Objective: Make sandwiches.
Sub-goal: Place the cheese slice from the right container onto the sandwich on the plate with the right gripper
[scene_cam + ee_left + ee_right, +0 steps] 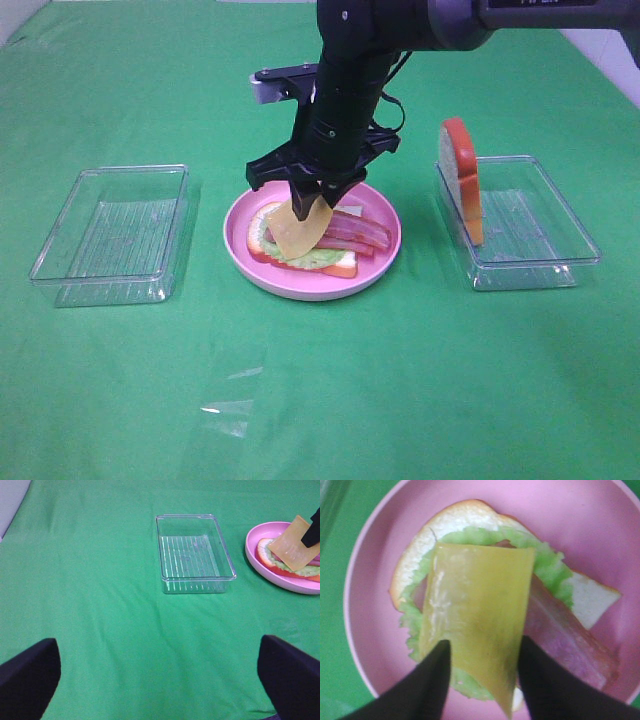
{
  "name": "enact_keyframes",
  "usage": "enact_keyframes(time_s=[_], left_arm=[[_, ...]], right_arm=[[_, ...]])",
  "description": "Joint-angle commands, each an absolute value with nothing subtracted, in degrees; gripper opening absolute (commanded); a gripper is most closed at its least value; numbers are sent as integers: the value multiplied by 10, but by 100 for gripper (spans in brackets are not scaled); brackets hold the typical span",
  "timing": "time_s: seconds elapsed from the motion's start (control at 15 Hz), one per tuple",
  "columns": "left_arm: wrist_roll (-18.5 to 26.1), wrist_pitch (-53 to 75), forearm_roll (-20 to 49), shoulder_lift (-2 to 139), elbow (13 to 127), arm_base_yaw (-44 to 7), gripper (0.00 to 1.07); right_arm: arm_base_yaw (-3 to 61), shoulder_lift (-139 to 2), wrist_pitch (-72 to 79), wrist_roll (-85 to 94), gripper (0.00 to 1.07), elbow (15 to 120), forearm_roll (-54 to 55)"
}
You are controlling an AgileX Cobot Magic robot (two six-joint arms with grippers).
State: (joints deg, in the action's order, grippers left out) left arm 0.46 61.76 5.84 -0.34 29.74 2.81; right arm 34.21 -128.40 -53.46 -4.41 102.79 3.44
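On the pink plate (385,262) lies a bread slice (345,266) with lettuce (305,259) and bacon strips (355,233) on it. My right gripper (312,210) is shut on the yellow cheese square (297,230) and holds it hanging just above the stack. The right wrist view shows the cheese (477,615) between the fingers (432,685), over the lettuce (550,565), bacon (570,640) and bread (445,525). A second bread slice (461,178) stands on edge in the right tray (560,262). My left gripper's fingers (27,677) are spread wide, empty, over bare cloth.
An empty clear tray (115,235) sits left of the plate; it also shows in the left wrist view (192,552). The plate with the cheese (292,545) shows at that view's edge. A scrap of clear film (228,410) lies on the green cloth near the front.
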Motion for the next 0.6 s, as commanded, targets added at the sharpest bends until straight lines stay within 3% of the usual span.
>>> enact_keyframes(time_s=[0.07,0.6], left_arm=[[6,615,64,-12,296,29,101],[6,615,64,-12,296,29,101]], right_arm=[[341,-1286,-548,-68,97,1028,-22],[341,-1232,-584,-53,97,1028,-46]])
